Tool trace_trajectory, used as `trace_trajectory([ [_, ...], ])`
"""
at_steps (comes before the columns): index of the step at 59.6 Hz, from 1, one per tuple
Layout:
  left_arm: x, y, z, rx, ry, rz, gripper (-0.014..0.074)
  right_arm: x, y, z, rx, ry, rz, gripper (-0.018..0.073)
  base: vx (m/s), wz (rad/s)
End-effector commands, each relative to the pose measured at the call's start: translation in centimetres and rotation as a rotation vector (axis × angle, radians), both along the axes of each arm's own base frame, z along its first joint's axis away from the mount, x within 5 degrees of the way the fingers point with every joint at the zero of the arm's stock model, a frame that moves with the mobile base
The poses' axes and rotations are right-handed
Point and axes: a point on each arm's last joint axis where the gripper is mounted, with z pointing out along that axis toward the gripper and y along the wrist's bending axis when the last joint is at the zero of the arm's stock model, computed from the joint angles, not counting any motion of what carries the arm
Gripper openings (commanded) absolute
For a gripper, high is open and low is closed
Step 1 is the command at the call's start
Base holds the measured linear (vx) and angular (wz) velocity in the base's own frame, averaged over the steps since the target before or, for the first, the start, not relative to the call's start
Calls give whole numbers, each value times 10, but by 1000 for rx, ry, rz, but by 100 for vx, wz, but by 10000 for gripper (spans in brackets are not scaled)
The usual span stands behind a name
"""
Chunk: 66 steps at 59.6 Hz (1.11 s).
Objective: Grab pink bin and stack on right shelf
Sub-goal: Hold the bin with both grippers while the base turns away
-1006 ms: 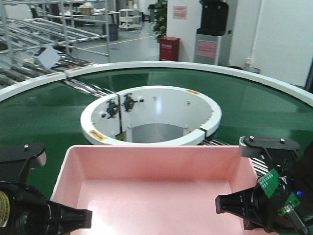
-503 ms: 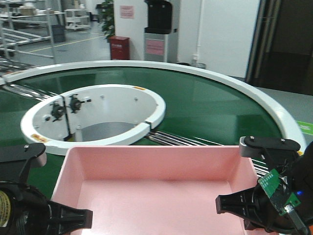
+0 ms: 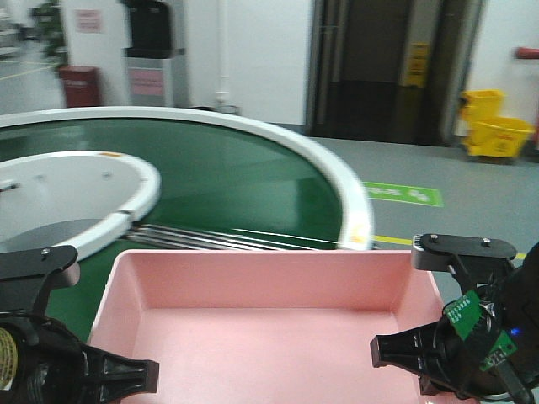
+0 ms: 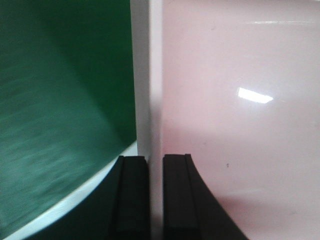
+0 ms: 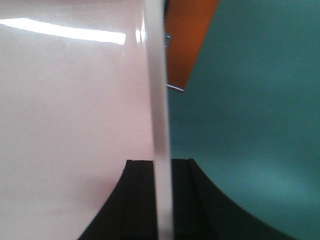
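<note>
Grab done. Bin point(image 3: 269, 320) is held off the conveyor point(image 3: 244, 177), level, between both arms.

Left hand point(image 4: 155, 167) is clamped on the bin's left wall, one finger inside and one outside. Right hand point(image 5: 161, 167) is pinched the same way on the right wall. The wall edge runs straight between the fingers in both wrist views.

Left to do: reach the shelf and set the bin on it. No shelf is in view yet.

Versus 1.0 s ago: the background has swept leftwards. The white inner ring point(image 3: 76, 181) is now at the left edge, and a dark doorway point(image 3: 379, 67) and yellow buckets point(image 3: 497, 126) have come into view. Bin and hands sit at the same spot in frame. Judgement: the base is turning right while the grip is unchanged.
</note>
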Motion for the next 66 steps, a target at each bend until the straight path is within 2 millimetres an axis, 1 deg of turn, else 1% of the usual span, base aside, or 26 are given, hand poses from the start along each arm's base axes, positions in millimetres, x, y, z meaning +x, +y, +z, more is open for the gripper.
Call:
trace_trajectory([
  [1, -1, 6, 20, -17, -105, 1, 125, 1, -13, 17, -78, -100, -13, -3, -8, -84],
  [26, -1, 6, 20, -17, -105, 1, 125, 1, -13, 17, -78, -99, -13, -3, -6, -92],
  [39, -1, 6, 20, -17, -105, 1, 125, 1, -13, 17, -77, -98, -13, -3, -2, -79],
  [51, -1, 6, 20, -17, -106, 1, 125, 1, -13, 17, -75, -97, -13, -3, 4, -59],
  [66, -1, 6, 20, -17, -106, 1, 125, 1, -13, 17, -74, -98, -13, -2, 11, -36],
])
